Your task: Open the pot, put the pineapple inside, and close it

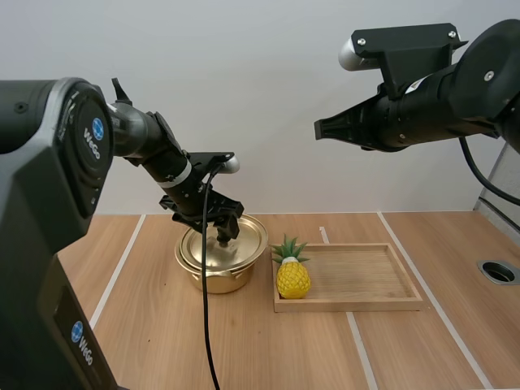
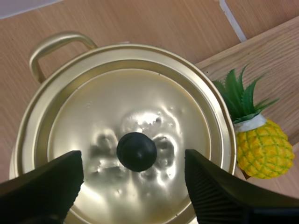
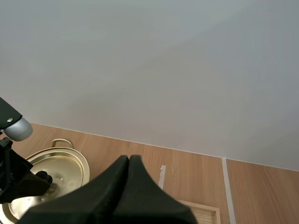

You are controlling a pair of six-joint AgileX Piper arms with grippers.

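Table: pale wood marked with white tape lines; it carries the pot and the tray side by side.
Wooden tray: low-walled and rectangular, lying just to the right of the pot, with most of its floor bare.
Pot: gold metal with a loop handle on its side, standing upright and covered.
Lid: gold, sitting askew on the pot's rim.
Right gripper: raised high above the table, well apart from everything on it. Its fingers are clenched together into one dark wedge and hold nothing.
Left gripper: lowered over the middle of the lid. Its fingers are spread wide, one on each side of the knob, with a gap on both sides and nothing grasped.
Pineapple: yellow with green leaves, lying on its side at the tray's left end, just beside the pot.
Knob: black and round, at the lid's centre, between the left fingertips and untouched by them.
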